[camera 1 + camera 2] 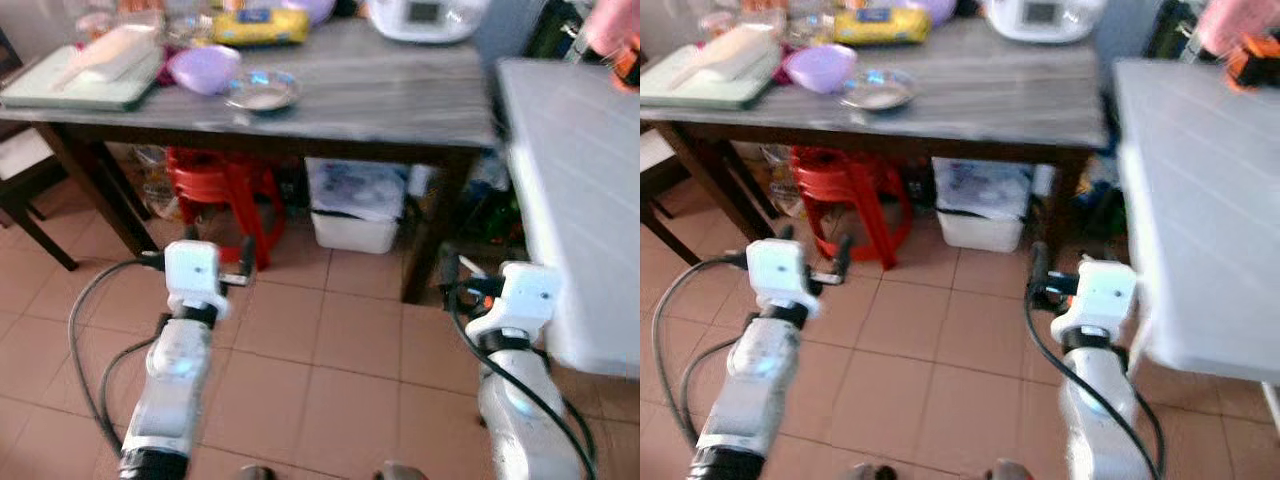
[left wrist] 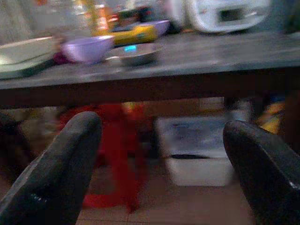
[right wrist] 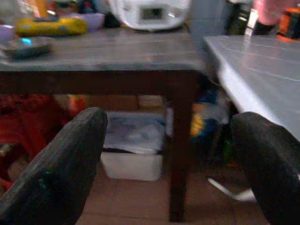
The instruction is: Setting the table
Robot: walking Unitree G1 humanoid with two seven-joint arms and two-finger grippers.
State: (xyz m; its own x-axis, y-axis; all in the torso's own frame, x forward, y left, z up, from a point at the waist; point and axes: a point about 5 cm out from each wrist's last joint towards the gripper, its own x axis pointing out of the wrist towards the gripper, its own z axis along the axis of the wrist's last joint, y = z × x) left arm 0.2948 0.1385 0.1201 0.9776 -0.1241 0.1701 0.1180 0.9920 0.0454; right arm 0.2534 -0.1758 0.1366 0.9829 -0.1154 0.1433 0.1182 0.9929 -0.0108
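Note:
A dark wooden table with a grey top [image 1: 400, 95] stands ahead of me. On it are a purple bowl [image 1: 203, 68], a shallow metal dish [image 1: 262, 92], a yellow packet [image 1: 260, 27], a white rice cooker [image 1: 425, 18] and a pale green tray [image 1: 60, 92] holding a white object. My left gripper [image 1: 200, 258] is held just above table height in front of the table, over the floor, open and holding nothing. My right gripper [image 1: 488, 282] is held above table height beside the white table [image 1: 580, 200], open and holding nothing. Both wrist views look under and across the grey tabletop.
Under the table stand a red plastic stool [image 1: 225, 190] and a white lidded bin [image 1: 355, 205]. A dark chair [image 1: 25, 195] sits at the far left. A pink object and an orange and black one are at the white table's far end. Tiled floor lies between me and the table.

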